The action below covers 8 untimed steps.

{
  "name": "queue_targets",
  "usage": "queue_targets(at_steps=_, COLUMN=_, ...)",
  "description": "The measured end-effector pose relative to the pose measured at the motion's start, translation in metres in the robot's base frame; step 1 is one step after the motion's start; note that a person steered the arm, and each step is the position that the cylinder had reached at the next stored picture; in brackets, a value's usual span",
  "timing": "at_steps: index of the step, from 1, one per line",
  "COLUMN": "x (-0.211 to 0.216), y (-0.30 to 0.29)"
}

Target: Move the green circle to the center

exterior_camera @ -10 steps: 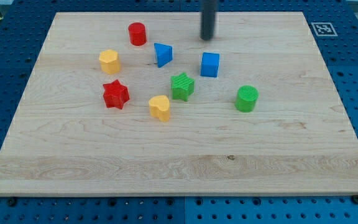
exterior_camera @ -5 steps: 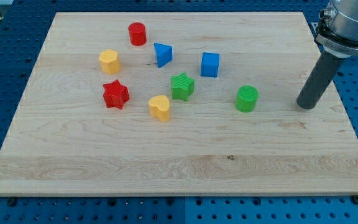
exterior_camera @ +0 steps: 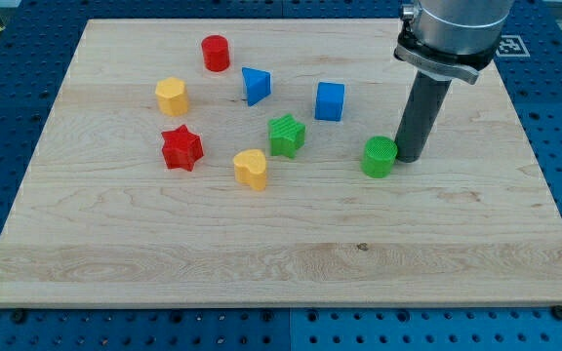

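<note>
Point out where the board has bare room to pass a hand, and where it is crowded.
Free: the strip along the view's bottom, below the yellow heart and green circle, and the view's right beyond my tip, which touches that circle. Crowded: the cluster from the red cylinder to the green star.

1. My tip [exterior_camera: 407, 156] is dark grey.
2. Green: circle [exterior_camera: 380, 156], ridged top; star [exterior_camera: 286, 135].
3. Red: cylinder [exterior_camera: 215, 53], star [exterior_camera: 181, 148].
4. Blue: cube [exterior_camera: 330, 101], wedge [exterior_camera: 255, 85].
5. Two yellow blocks [exterior_camera: 172, 97] [exterior_camera: 251, 169].
6. Tabletop [exterior_camera: 261, 253]: pale wood grain.

red cylinder [exterior_camera: 215, 53] | blue cube [exterior_camera: 330, 101] | green star [exterior_camera: 286, 135] | red star [exterior_camera: 181, 148]
</note>
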<state>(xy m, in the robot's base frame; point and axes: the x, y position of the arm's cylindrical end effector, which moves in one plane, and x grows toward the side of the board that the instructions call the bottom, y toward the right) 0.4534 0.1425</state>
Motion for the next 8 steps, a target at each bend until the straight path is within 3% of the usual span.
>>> queue_targets(at_steps=8, x=-0.010, y=-0.043)
